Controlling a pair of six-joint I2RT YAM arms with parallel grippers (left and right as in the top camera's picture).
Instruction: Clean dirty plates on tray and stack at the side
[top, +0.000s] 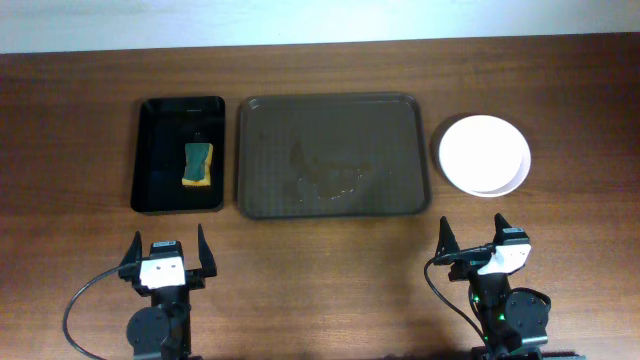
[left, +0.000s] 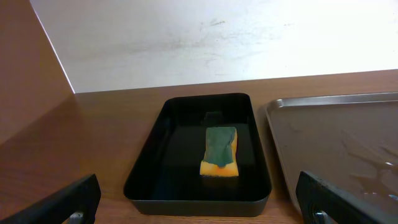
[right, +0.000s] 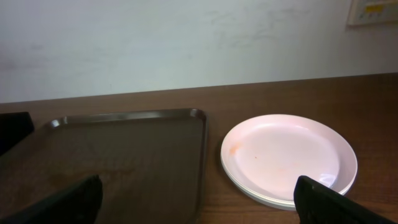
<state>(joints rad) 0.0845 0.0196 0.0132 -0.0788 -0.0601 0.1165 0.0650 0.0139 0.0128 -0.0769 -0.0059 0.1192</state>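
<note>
On the table the job looks nearly done: the tray lies bare ahead of the left gripper and right gripper, both spread apart, with the plates stacked before the latter.

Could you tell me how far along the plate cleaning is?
Nearly done: the plates sit stacked right of the tray, which holds none. The sponge lies in the black tray. Left claw and right claw are open, empty. A faint orange mark shows on the top plate.
</note>
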